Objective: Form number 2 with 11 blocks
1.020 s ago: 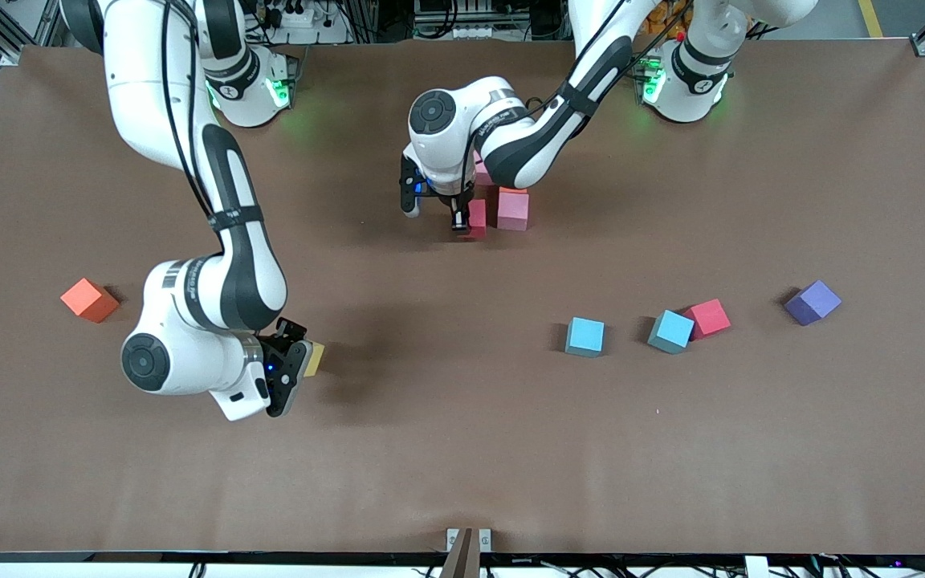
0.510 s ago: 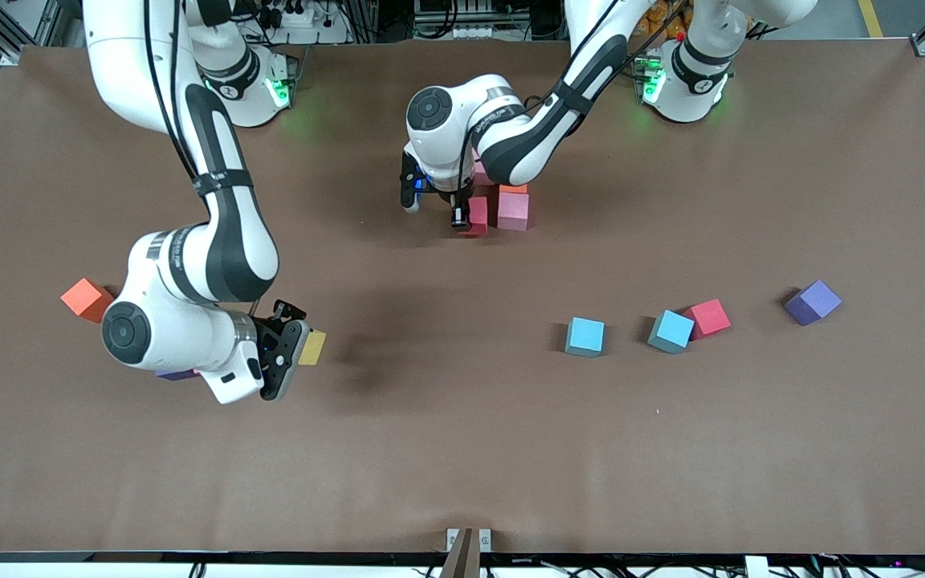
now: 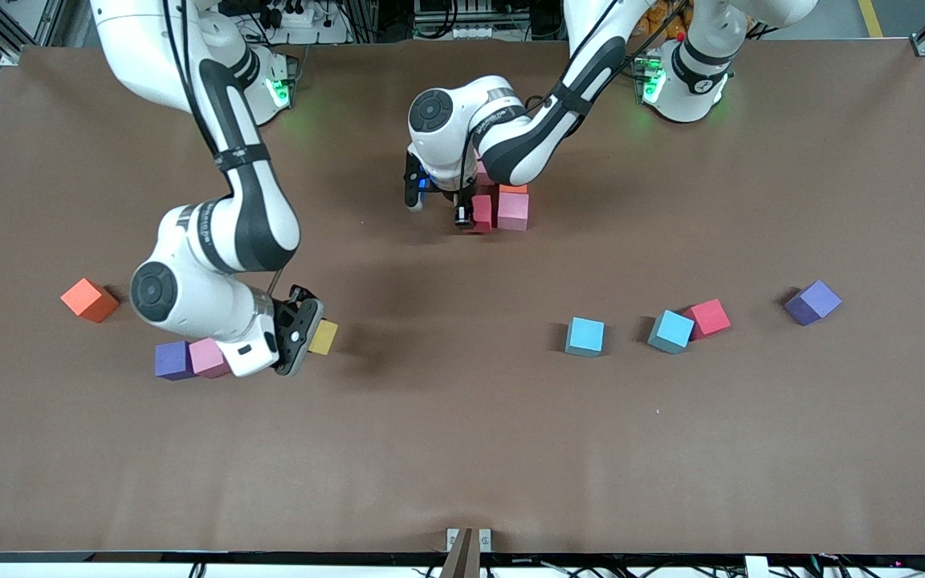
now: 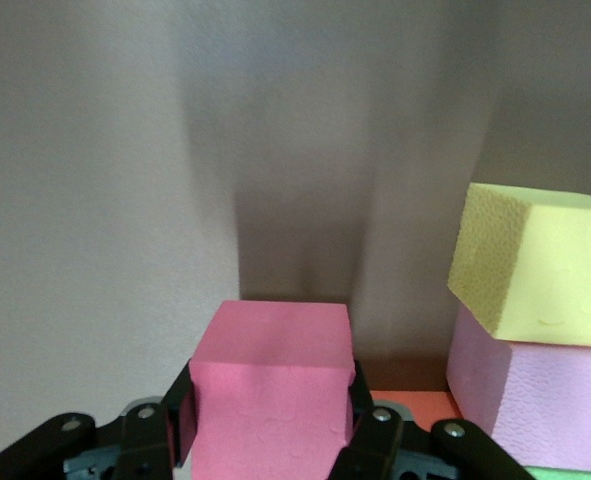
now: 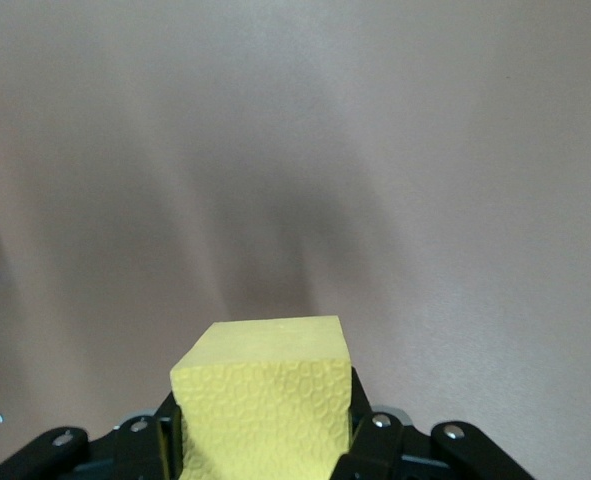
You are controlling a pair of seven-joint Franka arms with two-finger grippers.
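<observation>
**Item 1: left gripper [image 3: 469, 215].** Upper centre of the front view, low at the started group of blocks. Its fingers are clamped about half open on a deep pink block [image 3: 479, 212], which the left wrist view shows gripped on two opposite faces. Whether the block already rests on the table [image 3: 462, 449] cannot be told.

**Item 2: started group.** A light pink block [image 3: 514, 211] lies just beside the held one, with an orange block [image 3: 513, 189] touching it. The left wrist view adds a yellow block [image 4: 535, 265] sitting tilted on a pink one, and a green edge [image 4: 565, 472] below.

**Item 3: right gripper [image 3: 311, 337].** Middle height of the frame, toward the right arm's end. It is closed on a second yellow block [image 3: 323, 337], carried above the table.

**Item 4: loose stock.**
- Toward the right arm's end: an orange cube [image 3: 89, 299], then a purple cube [image 3: 172, 360] touching a pink cube [image 3: 207, 357].
- Toward the left arm's end: two light blue cubes [image 3: 585, 335] [image 3: 671, 331], a crimson cube [image 3: 708, 317] touching the second, and another purple cube [image 3: 812, 302].

**Step in hand (judged):** early. The left arm is placing a block into the figure while the right arm brings the next.

**Next move calls for:** seating the deep pink block flush with its neighbour, then releasing it without nudging the tilted yellow one.

**Writing:** lettering on the arm links is too small to read. No labels on the blocks.
</observation>
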